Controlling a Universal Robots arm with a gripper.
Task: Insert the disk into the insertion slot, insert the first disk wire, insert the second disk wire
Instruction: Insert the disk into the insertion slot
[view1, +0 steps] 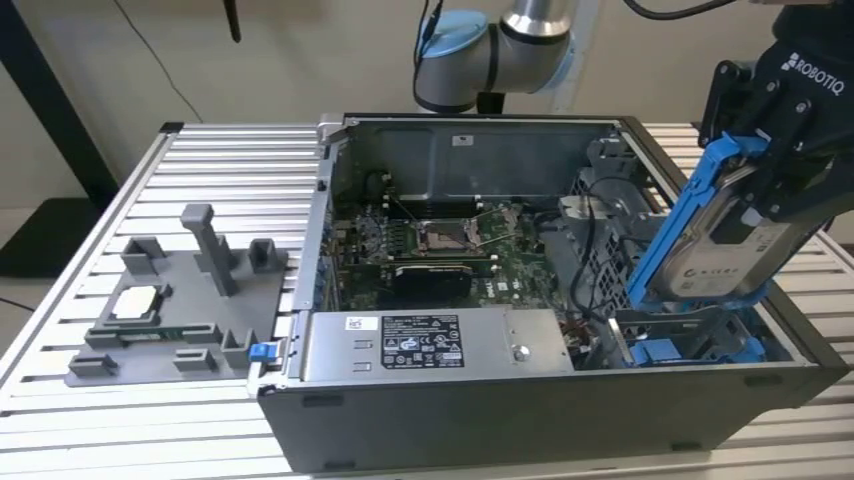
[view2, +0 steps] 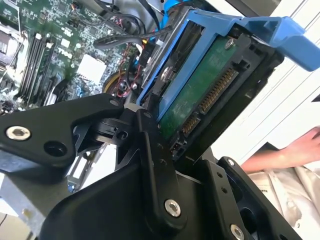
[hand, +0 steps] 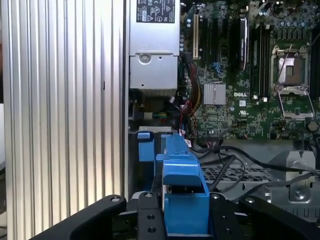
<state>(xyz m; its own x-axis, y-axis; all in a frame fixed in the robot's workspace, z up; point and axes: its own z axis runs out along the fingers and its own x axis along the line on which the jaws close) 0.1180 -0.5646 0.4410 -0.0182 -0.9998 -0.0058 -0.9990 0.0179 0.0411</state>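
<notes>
My gripper (view1: 771, 195) is shut on the disk (view1: 714, 250), a silver-grey drive in a bright blue carrier. I hold it tilted, nearly on edge, above the open computer case at the exterior view's right. The insertion slot (view1: 687, 328), a grey sheet-metal bay, lies just below the disk's lower end. The second wrist view shows the disk's green circuit board (view2: 200, 95) clamped between black fingers (view2: 150, 145). The blue carrier (hand: 182, 197) also shows in the first wrist view. Dark cables (hand: 235, 157) run beside the bay; I cannot tell which are the disk wires.
The case holds a motherboard (view1: 427, 240) and a grey labelled power supply (view1: 427, 345). A grey fixture (view1: 174, 310) stands on the slatted table (view1: 227, 170) at the exterior view's left. A person's hand (view2: 295, 150) is beyond the case.
</notes>
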